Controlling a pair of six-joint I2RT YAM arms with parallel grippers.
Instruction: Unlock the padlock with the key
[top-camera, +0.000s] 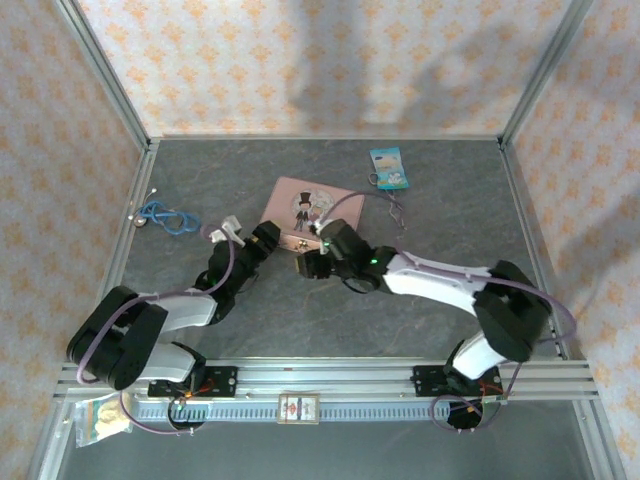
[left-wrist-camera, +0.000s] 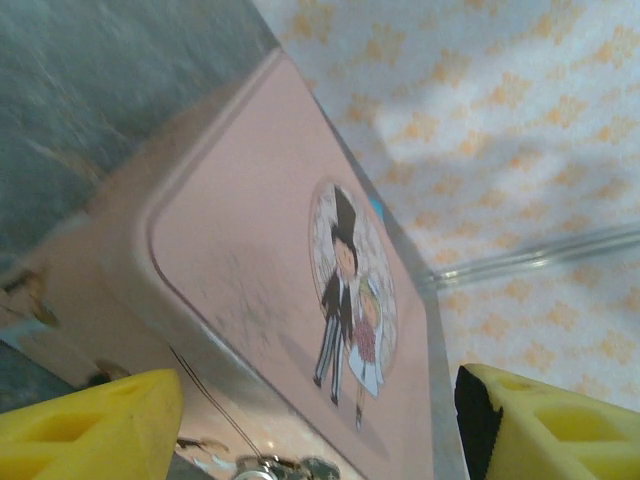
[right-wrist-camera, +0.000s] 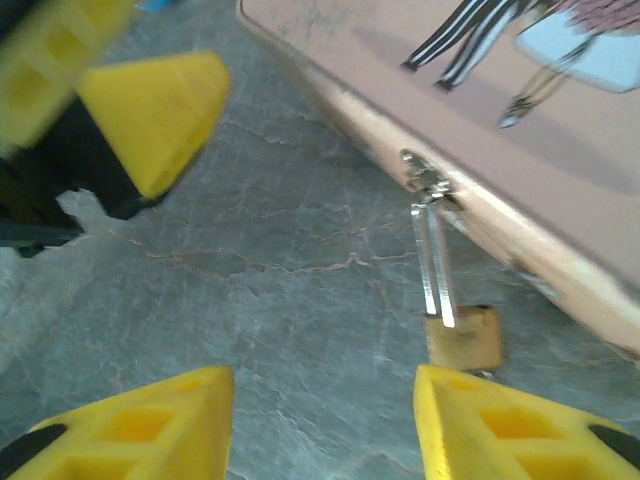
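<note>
The small brass padlock (right-wrist-camera: 465, 338) lies on the grey table, its thin silver shackle (right-wrist-camera: 433, 265) hooked through the hasp on the front edge of the pink tin (right-wrist-camera: 520, 150). My right gripper (right-wrist-camera: 320, 425) is open just short of it, with the right fingertip (right-wrist-camera: 500, 420) almost under the padlock body. My left gripper (left-wrist-camera: 320, 430) is also open, close to the tin's lid (left-wrist-camera: 290, 260) with its wedding-couple picture. From above, both grippers (top-camera: 266, 240) (top-camera: 308, 264) meet at the tin's near edge (top-camera: 310, 212). I cannot make out the key.
A blue tag (top-camera: 388, 168) with a ring lies behind the tin on the right. Thin dark metal bits (top-camera: 397, 210) sit right of the tin. A blue cable (top-camera: 165, 216) lies at the left wall. My left finger (right-wrist-camera: 150, 110) stands close by in the right wrist view.
</note>
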